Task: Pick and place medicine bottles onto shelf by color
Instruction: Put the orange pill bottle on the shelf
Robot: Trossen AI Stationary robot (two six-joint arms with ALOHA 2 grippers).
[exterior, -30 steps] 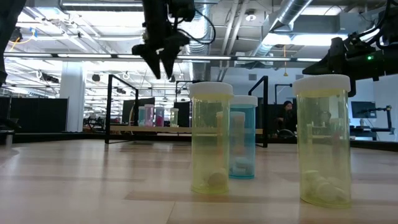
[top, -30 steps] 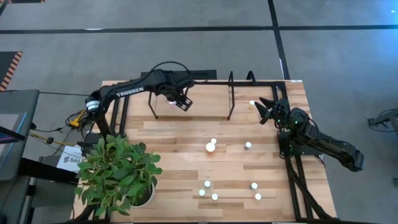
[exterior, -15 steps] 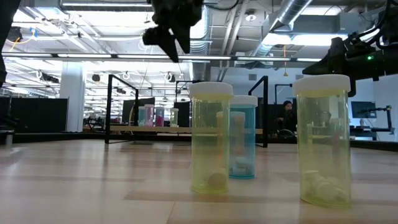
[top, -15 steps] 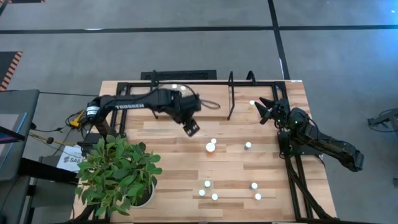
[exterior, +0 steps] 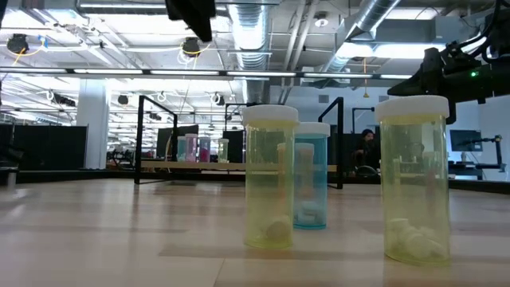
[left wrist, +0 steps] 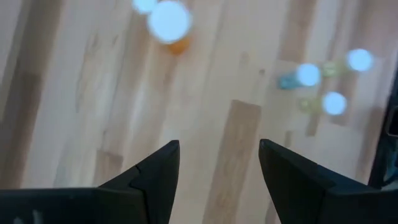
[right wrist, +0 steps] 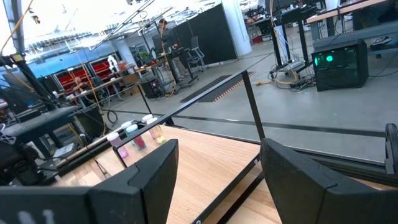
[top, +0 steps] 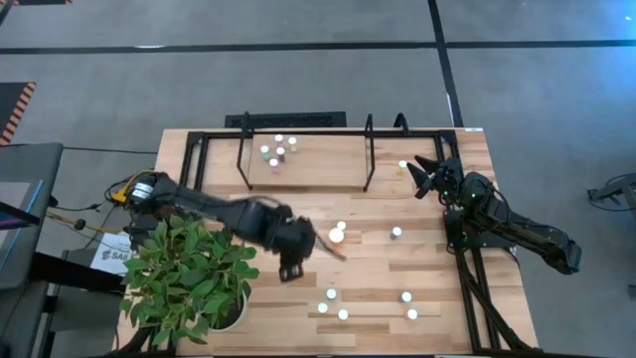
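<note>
Robot arms are sorting little medicine bottles.
The left gripper (top: 295, 261) is hanging open and empty over the table, near the big orange bottle (top: 336, 236). Five white-capped bottles (top: 277, 148) are standing on the far shelf (top: 318, 171). The right gripper (top: 421, 173) is waiting open.

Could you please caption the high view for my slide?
Left gripper open over wooden tabletop; small capped bottles on black-framed shelf.

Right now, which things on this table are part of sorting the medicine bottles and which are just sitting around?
Job:
- shelf, five bottles already on it
- large orange bottle on the tabletop
- loose small bottles
- left end effector, open, empty
- right end effector, waiting at the shelf's right end

Bystanders:
- potted plant
</note>
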